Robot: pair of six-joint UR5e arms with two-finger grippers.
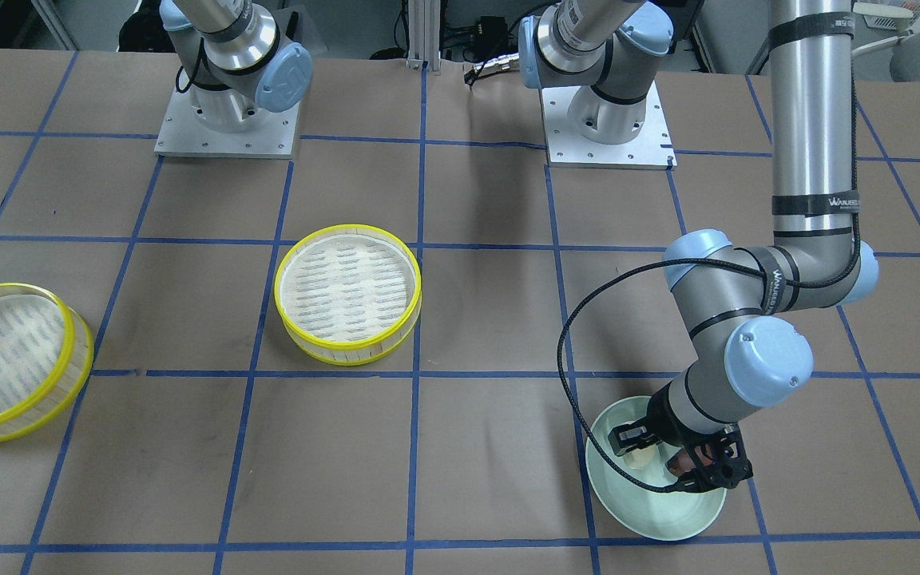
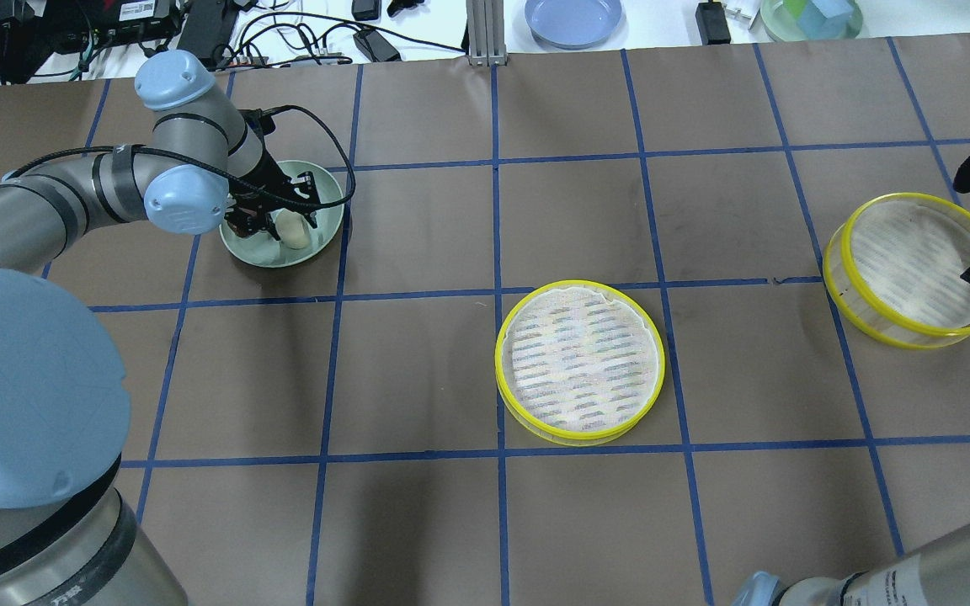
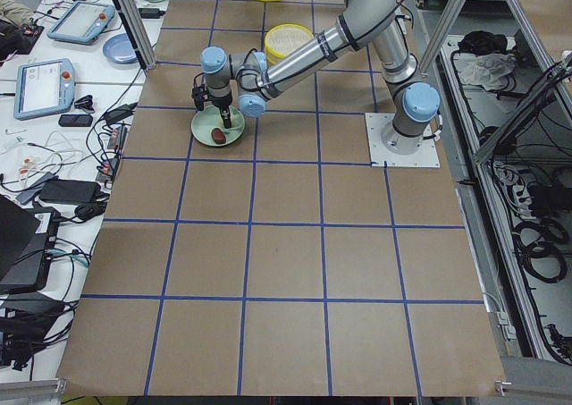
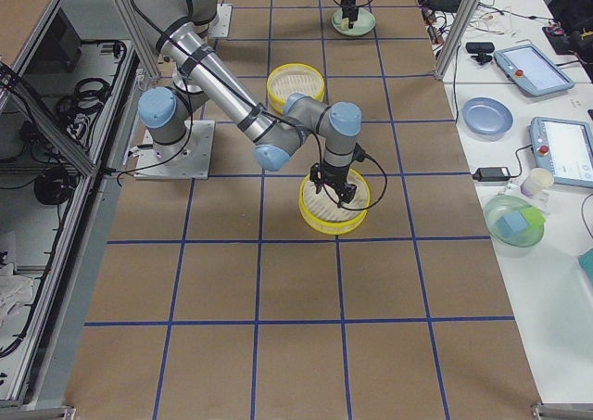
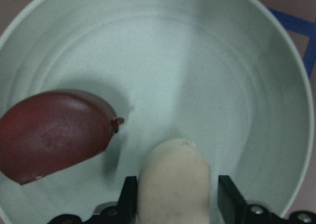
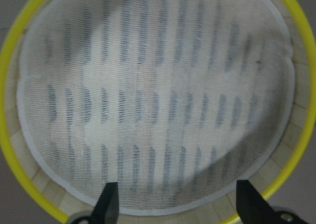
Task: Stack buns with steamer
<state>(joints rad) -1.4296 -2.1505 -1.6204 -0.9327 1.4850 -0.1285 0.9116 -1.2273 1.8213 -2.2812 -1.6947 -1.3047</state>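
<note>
Left jaws are spread either side of the cream bun [image 5: 174, 182], down in the green plate [image 5: 207, 61], the brown bun [image 5: 54, 132] lying just beside it. Right jaws hang spread wide over one steamer tier [image 2: 898, 244] near the worktop's [image 2: 418, 370] end; the other tier [image 2: 579, 360] sits mid-worktop, well apart from both.

Robotics lab, taped grid table [image 2: 418, 362], teach pendants [image 4: 528, 68], cables [image 3: 534, 240]
</note>
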